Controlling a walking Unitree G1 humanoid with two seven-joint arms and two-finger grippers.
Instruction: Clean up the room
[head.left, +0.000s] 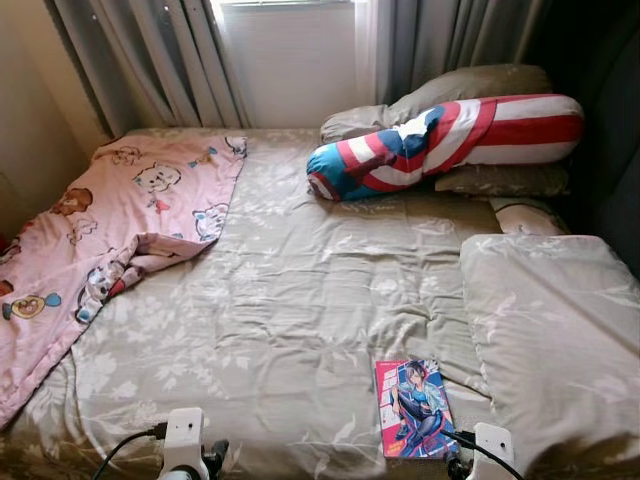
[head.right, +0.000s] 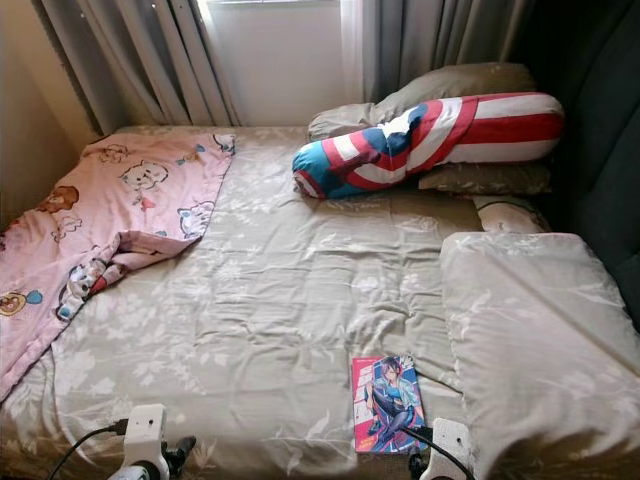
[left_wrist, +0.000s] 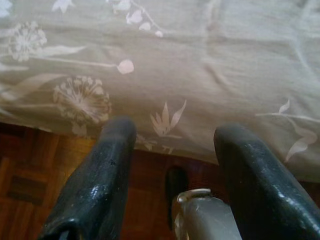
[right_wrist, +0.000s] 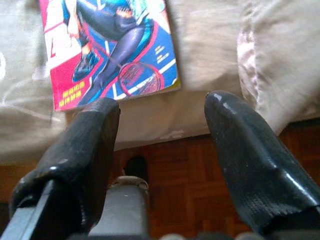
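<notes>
As the right gripper (right_wrist: 162, 115) hangs released below the book (head.left: 412, 408), lower centre, pickup looks next.

Your left end effector (left_wrist: 170, 150) sits low at the near edge of the bed (head.left: 300, 300), fingers (left_wrist: 105, 175) spread apart with nothing between them, pointing at the bed's draped side. Your right end effector (right_wrist: 160, 145) hangs at the same near edge, further right, fingers (right_wrist: 245, 160) parted and empty, both wrists level with the mattress.
</notes>
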